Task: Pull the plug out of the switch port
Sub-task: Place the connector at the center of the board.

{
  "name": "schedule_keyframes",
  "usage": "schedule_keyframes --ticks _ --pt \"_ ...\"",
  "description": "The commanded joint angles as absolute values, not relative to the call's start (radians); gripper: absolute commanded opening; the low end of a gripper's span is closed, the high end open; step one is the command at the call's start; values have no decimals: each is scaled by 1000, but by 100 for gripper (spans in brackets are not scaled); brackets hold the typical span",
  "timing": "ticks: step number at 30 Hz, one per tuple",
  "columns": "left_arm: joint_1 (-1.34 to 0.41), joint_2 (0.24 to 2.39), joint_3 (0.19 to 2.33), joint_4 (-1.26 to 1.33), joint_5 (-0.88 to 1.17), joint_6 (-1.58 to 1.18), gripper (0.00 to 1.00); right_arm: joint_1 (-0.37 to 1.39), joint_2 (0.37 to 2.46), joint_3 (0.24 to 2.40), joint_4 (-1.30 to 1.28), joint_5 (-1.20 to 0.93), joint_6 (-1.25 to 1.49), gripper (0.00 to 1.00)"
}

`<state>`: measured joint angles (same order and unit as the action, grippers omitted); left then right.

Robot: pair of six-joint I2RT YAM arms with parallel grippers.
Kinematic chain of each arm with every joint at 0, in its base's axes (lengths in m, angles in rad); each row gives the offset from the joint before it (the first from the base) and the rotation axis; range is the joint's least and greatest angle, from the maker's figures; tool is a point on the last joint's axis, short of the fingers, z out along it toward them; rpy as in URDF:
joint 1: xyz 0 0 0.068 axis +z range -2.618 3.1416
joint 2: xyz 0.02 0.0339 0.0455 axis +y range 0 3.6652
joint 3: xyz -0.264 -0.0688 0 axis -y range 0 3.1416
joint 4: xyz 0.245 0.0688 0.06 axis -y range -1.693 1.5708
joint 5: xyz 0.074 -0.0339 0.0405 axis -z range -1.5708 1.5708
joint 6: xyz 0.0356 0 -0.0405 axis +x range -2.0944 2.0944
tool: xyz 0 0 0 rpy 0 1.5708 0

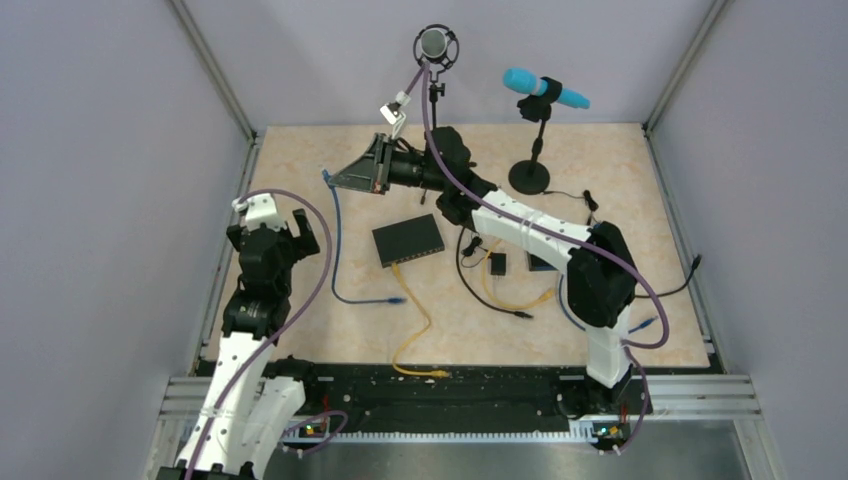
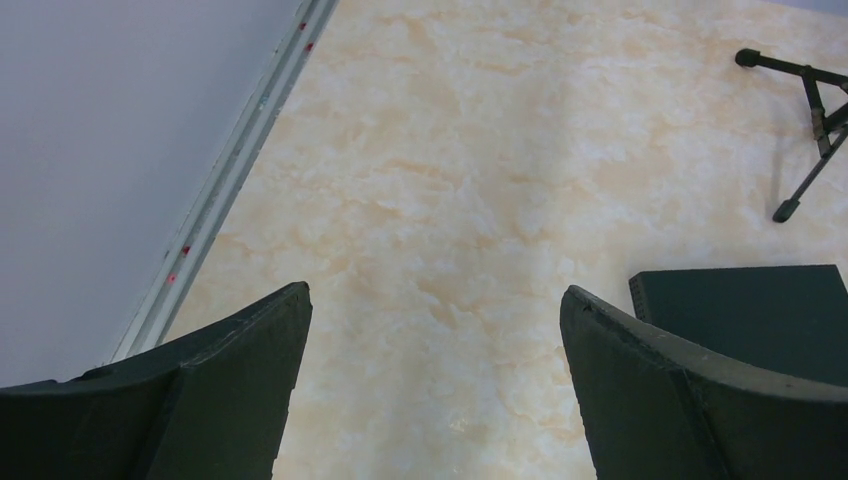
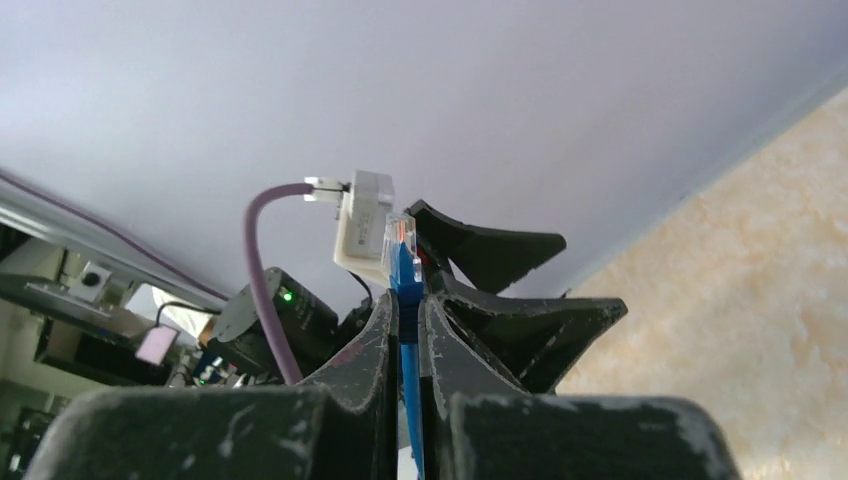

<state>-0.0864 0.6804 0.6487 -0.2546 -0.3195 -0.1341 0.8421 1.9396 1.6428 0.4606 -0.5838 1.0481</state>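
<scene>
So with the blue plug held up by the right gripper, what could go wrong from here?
The right gripper pinches the blue cable just below its plug, so it might slip free. The slack trails past the switch toward the yellow cable; further lifting might snag there.

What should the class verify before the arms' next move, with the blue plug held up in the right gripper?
1. Right gripper grip on blue plug: ok, shut on it.
2. Blue plug out of switch: ok, held up, apart from it.
3. Left gripper: ok, open and empty above the table.
4. Yellow cable at the switch's near edge: ok, plugged in.
5. Blue cable slack: ok, trails loose over the table.
</scene>
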Motion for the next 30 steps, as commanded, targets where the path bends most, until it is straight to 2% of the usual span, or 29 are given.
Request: schedule_keyframes --ticks 1,6,14,20,25,28,30 --pt "-80 641 667 -261 -385 -163 99 851 1908 1761 404 -653 956 0" --pt "-80 624 645 -253 -411 -165 99 850 1807 1855 141 -577 749 0" --pt "-78 647 644 -229 -370 -169 99 828 1382 1612 -185 -90 461 0" --pt "-77 705 662 -217 -320 -177 99 771 1241 1652 -486 211 359 0" --pt "-77 730 670 -212 -278 -158 99 675 1202 1613 -596 255 382 0" --pt "-77 737 663 -207 -269 -147 99 547 1250 1549 -618 39 446 0" --pt "-77 739 664 -207 -257 -145 99 516 1298 1509 -620 6 460 0"
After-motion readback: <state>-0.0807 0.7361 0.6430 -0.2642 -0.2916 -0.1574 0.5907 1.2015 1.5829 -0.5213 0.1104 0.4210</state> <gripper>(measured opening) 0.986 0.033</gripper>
